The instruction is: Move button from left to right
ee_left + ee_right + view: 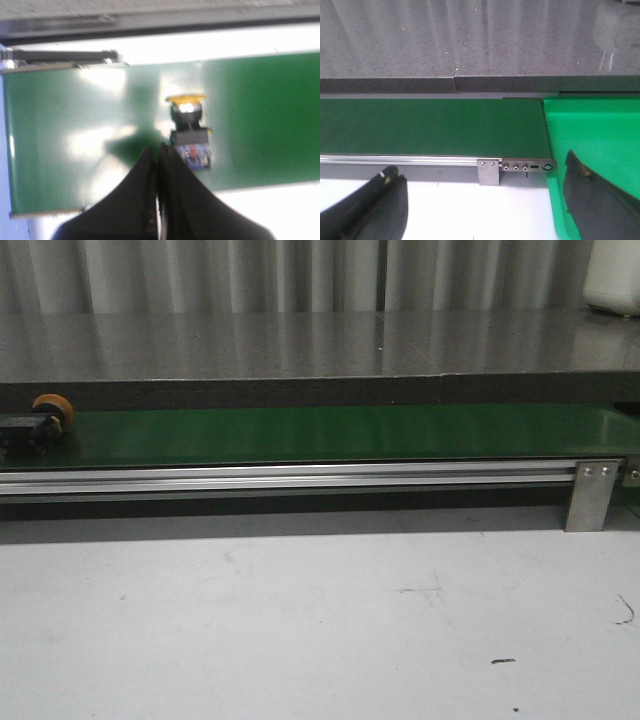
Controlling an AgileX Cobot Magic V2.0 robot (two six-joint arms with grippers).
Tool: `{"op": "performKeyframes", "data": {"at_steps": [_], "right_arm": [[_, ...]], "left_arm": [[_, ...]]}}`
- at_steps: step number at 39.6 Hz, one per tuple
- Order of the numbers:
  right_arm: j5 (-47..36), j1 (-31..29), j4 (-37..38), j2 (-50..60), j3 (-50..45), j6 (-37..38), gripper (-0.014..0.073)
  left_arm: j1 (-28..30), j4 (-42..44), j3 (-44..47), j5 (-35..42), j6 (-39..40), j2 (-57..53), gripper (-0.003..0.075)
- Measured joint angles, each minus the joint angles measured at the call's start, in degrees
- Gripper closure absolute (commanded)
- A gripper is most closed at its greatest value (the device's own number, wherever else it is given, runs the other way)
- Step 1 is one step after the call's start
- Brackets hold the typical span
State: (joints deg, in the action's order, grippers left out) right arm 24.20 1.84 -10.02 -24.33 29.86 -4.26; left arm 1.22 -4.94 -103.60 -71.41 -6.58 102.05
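Looking forward over the table, I see the green belt (330, 435) running from side to side behind its aluminium rail (290, 477), and the button (40, 420) lies at the belt's far left end, on its side, its orange cap toward the dark counter (300, 345) behind and its black body reaching the edge of the view; a metal bracket (592, 495) holds the rail near the right end, a pale rounded object (612, 275) stands on the counter at far right, and the white table (300, 620) in front carries a few small dark marks; neither of my pincers shows here. From my left wrist, my left pincer (159, 155) has its two black fingers (142, 190) pressed together with nothing between them, so it is closed and empty; the button (189, 135) lies on the belt (65, 140) just beside the fingertips, apart from them as far as the blur lets me judge, its cap pointing away from my fingers. From my right wrist, my right pincer (480, 195) stands wide open, one finger (370, 205) over the white table and the other over a bright green tray (590, 135) that sits against the belt's (430, 127) right end; the button is not in this view
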Motion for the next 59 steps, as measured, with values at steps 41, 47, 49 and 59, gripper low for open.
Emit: {"op": "performKeyframes", "data": {"at_steps": [41,47,49,59], "right_arm": [[0.0,0.0,0.0,0.0,0.0,0.0,-0.0052],[0.0,0.0,0.0,0.0,0.0,0.0,-0.0052],[0.0,0.0,0.0,0.0,0.0,0.0,-0.0052],[0.0,0.0,0.0,0.0,0.0,0.0,-0.0052]], "left_arm": [[-11.22,3.0,78.08,45.36,0.67,-84.12,0.0741],[-11.22,2.17,83.46,46.67,0.67,-96.25,0.0741],[-11.22,1.94,84.61,46.94,0.67,-99.61,0.0741],[-11.22,1.77,85.61,47.68,0.67,-102.35,0.0741]]}}
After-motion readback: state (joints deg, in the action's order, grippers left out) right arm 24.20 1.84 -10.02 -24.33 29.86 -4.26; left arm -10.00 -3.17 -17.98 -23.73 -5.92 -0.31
